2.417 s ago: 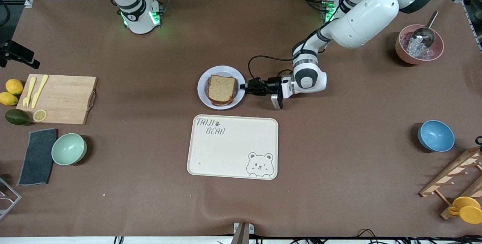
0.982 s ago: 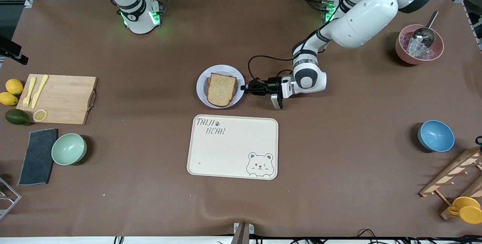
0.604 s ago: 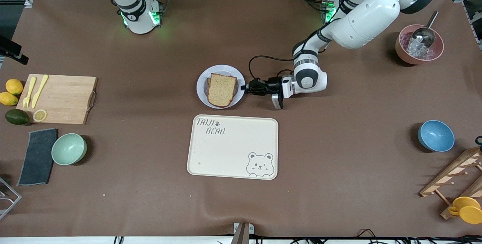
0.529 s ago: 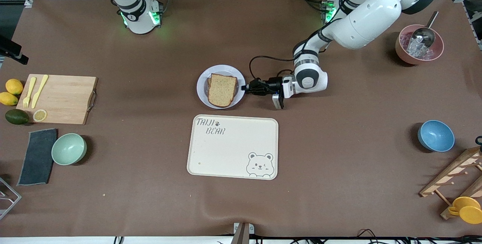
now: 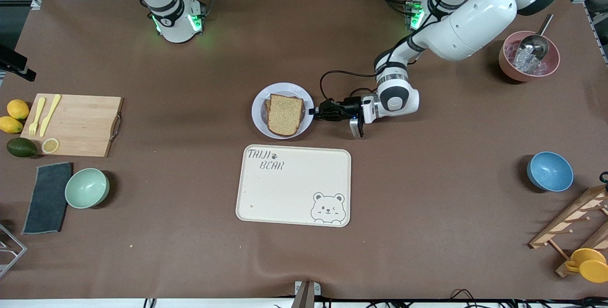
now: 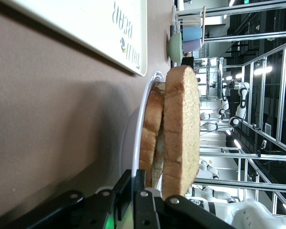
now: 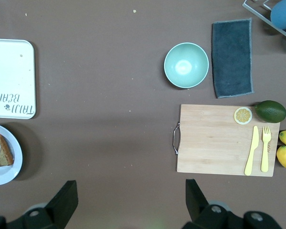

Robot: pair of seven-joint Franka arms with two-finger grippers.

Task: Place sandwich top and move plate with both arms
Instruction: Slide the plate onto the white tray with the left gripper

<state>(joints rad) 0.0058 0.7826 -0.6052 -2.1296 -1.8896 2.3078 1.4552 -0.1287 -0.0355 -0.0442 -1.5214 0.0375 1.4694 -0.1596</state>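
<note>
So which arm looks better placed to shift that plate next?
Left. Its end effector is already shut on the plate rim, beside the sandwich top; the right end effector hangs open over the bare table.

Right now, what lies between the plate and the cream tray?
Only bare brown tablecloth lies between the plate and the tray; the front view shows it.

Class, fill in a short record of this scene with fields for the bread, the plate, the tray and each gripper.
bread: top slice lies on the sandwich, on the plate
plate: held just off the table, farther from the front camera than the tray
tray: bare, bear drawing in one corner
left gripper: shut on the plate's rim at the left arm's end
right gripper: open, high over the table, waiting
</note>
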